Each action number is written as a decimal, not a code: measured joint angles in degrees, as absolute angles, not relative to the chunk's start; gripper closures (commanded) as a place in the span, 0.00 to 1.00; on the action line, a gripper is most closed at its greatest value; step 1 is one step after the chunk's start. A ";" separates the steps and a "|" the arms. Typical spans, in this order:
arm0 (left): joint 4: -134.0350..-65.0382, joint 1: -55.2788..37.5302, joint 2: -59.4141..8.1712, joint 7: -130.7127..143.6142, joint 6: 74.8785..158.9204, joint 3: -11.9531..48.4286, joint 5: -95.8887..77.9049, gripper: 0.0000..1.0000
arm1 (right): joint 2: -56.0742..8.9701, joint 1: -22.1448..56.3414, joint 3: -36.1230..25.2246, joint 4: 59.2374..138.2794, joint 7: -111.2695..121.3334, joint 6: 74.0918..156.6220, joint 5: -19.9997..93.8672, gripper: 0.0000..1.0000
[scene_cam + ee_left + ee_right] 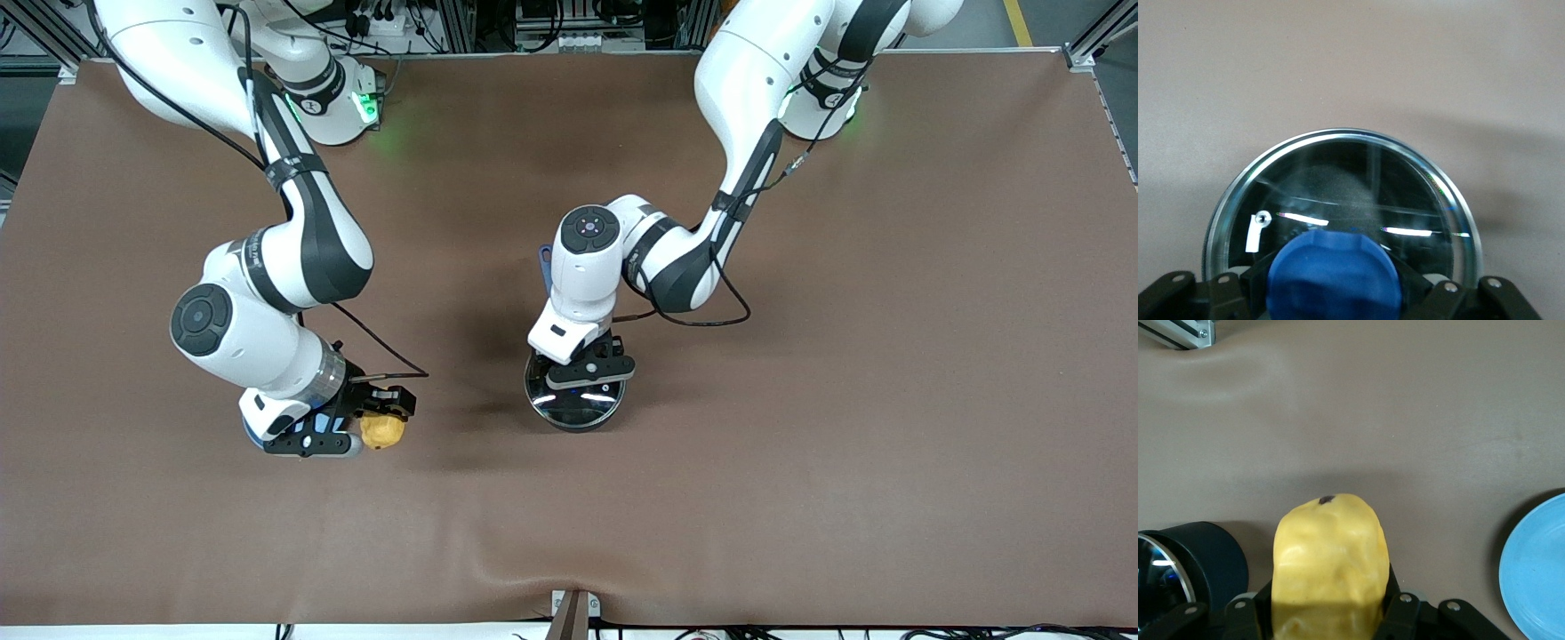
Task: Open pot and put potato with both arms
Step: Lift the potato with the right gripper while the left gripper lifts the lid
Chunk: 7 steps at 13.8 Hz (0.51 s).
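The black pot [569,423] stands mid-table, its blue handle [544,265] pointing toward the robots' bases. The glass lid [578,405] lies over its rim. My left gripper [582,375] is closing on the lid's blue knob [1331,277], and the lid's glass [1351,187] fills the left wrist view. I cannot tell whether the lid rests on the pot or is just off it. My right gripper [384,416] is shut on the yellow potato [382,432], held well above the table toward the right arm's end. In the right wrist view the potato [1330,560] sits between the fingers and the pot [1211,560] shows beside it.
A light-blue plate [252,437] lies under the right wrist, mostly hidden; its edge shows in the right wrist view [1538,570]. A metal bracket [573,609] sits at the table edge nearest the front camera. Bare brown mat lies between potato and pot.
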<state>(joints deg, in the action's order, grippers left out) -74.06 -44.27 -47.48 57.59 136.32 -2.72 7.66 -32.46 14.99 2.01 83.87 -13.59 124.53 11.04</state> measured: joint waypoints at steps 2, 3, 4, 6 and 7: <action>-73.34 -44.00 -47.03 57.62 135.15 -2.83 7.66 0.72 | -32.45 15.00 2.02 83.13 -14.62 123.66 11.05 1.00; -73.02 -43.65 -46.28 57.62 133.52 -2.87 7.66 0.72 | -32.45 15.04 2.07 82.91 -15.07 123.47 11.06 1.00; -72.67 -43.14 -45.16 57.62 131.81 -2.91 7.66 0.72 | -32.46 15.29 2.13 82.79 -15.21 123.36 11.07 1.00; -72.49 -41.89 -42.17 57.21 128.86 -3.05 7.66 0.72 | -32.45 16.41 2.17 82.62 -16.53 123.30 11.07 1.00; -72.69 -41.21 -40.68 56.23 127.01 -3.13 7.66 0.72 | -32.45 17.13 2.18 82.55 -17.76 123.29 11.07 1.00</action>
